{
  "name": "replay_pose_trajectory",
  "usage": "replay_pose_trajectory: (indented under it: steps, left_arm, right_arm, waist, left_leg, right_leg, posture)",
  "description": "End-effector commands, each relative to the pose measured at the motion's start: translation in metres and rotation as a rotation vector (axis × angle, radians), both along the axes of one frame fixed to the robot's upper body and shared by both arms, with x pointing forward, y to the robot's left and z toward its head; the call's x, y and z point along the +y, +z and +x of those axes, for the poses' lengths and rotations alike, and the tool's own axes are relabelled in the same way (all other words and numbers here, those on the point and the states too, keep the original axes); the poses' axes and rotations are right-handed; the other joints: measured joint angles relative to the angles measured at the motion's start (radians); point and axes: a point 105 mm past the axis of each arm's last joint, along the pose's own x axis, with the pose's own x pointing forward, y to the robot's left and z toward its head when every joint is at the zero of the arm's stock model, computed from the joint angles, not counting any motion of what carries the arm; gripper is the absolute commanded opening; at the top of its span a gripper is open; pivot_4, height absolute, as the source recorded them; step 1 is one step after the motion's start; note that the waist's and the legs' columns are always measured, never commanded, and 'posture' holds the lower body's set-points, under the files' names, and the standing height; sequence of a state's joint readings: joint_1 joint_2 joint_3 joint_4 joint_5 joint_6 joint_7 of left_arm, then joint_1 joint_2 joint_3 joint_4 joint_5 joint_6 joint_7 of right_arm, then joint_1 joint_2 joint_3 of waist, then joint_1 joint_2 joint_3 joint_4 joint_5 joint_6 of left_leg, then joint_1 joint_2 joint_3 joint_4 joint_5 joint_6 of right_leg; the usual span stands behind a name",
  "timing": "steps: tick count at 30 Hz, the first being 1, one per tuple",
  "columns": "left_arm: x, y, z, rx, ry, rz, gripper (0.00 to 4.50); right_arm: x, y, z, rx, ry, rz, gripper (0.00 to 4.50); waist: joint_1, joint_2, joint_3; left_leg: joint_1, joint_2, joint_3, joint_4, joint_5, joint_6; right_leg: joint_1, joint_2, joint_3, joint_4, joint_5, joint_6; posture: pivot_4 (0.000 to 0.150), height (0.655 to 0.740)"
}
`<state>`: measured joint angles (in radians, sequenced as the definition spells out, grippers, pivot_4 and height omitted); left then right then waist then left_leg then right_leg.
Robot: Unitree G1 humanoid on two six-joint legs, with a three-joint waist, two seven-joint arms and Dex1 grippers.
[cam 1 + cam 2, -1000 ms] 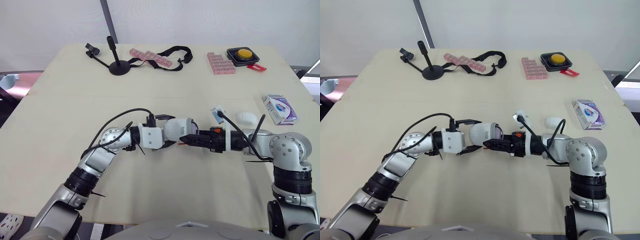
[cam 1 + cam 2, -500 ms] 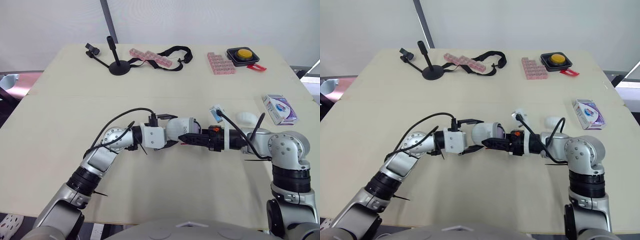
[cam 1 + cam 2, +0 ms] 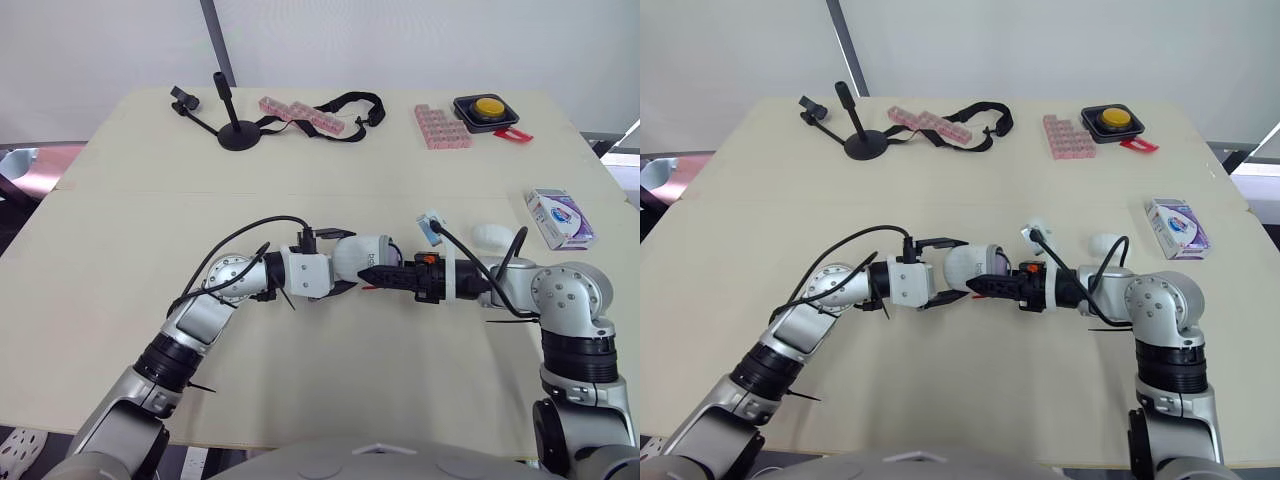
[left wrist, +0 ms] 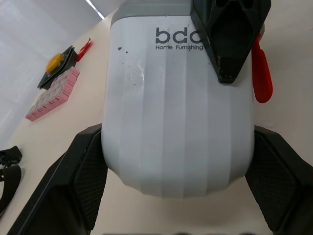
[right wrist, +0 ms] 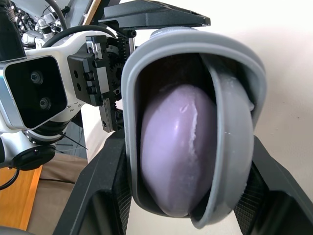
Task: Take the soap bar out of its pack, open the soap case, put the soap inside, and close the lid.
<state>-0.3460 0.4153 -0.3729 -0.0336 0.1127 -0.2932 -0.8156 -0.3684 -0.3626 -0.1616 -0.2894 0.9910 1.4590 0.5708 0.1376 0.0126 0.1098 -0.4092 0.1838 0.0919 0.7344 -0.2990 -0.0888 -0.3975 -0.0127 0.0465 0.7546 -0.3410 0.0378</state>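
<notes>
The left gripper (image 3: 342, 262) is closed on the white soap case (image 4: 178, 98), one black finger pressed to each long side. The case is held just above the table (image 3: 120, 230), near its middle. The right gripper (image 3: 380, 278) is brought against the same case from the opposite end. Its fingers are set on either side of the grey rim and appear to be closed on it.

The soap (image 5: 178, 147), a purple bar, is seated inside the case. The pack (image 3: 561, 217) is left lying well apart, towards the table's right edge. The unpacking, the opening of the case and the insertion of the soap can therefore be judged done. The grey end of the case is not yet shut, since the bar can be seen through the opening. Closing the lid is judged to be what remains.

The open end, the soap within it and a grey flap standing beside the bar are shown by the right wrist view. In the head views, the outer shell between the two grippers is shown, with a little of the purple soap at its open end. The printed top of the case, with one right finger lying over it, is given by the left wrist view. The position of the pack is given by the head views.
</notes>
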Motion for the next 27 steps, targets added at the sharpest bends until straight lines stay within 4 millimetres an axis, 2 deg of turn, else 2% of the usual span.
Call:
replay_pose_trajectory:
  steps: [1,8,10,18,23,27]
  left_arm:
    - [-0.003,0.017,-0.002,-0.044,-0.020,-0.045,3.73]
    - [-0.003,0.013,-0.002,0.023,-0.013,-0.054,3.73]
    - [-0.003,0.014,-0.002,0.034,-0.017,-0.055,4.50]
    - [-0.001,0.011,-0.004,0.100,-0.044,-0.038,4.50]
    - [0.024,0.017,0.001,0.358,-0.041,-0.041,4.50]
    - [0.035,0.022,0.006,0.544,0.001,-0.031,4.50]
  right_arm:
    - [0.001,0.008,0.000,-0.050,0.008,0.000,2.05]
    - [0.001,0.010,0.000,-0.063,0.010,0.002,2.05]
    - [0.002,0.010,0.000,-0.067,0.012,0.003,2.05]
    - [0.002,0.010,0.000,-0.078,0.016,-0.011,2.05]
    - [-0.009,0.009,0.003,-0.182,0.060,-0.193,2.05]
    - [-0.013,0.016,0.007,-0.319,0.150,-0.355,2.05]
  waist:
    - [0.000,0.000,0.000]
    - [0.000,0.000,0.000]
    - [0.000,0.000,0.000]
    - [0.000,0.000,0.000]
    - [-0.001,0.001,0.001]
    - [-0.002,0.003,0.002]
  left_leg:
    - [0.000,0.000,0.000,0.000,0.000,0.000]
    - [0.000,0.000,0.000,0.000,0.000,0.000]
    - [0.000,0.000,0.000,0.000,0.000,0.000]
    - [0.000,0.000,0.000,-0.001,0.000,0.000]
    - [0.000,0.000,0.000,-0.002,0.000,0.000]
    - [0.000,-0.001,0.001,-0.002,0.000,0.000]
  right_leg:
    - [0.000,0.000,0.000,0.000,0.000,0.000]
    - [0.000,0.000,0.000,0.000,0.000,0.000]
    - [0.000,0.000,0.000,0.000,0.000,0.000]
    - [0.000,0.000,0.000,-0.002,0.000,0.000]
    - [-0.001,0.000,0.000,-0.001,0.000,0.000]
    - [-0.002,0.000,0.001,-0.003,0.000,0.000]
  posture:
    - [0.150,0.7096]
    - [0.150,0.7096]
    - [0.150,0.7096]
    - [0.150,0.7096]
    - [0.150,0.7096]
    - [0.150,0.7096]
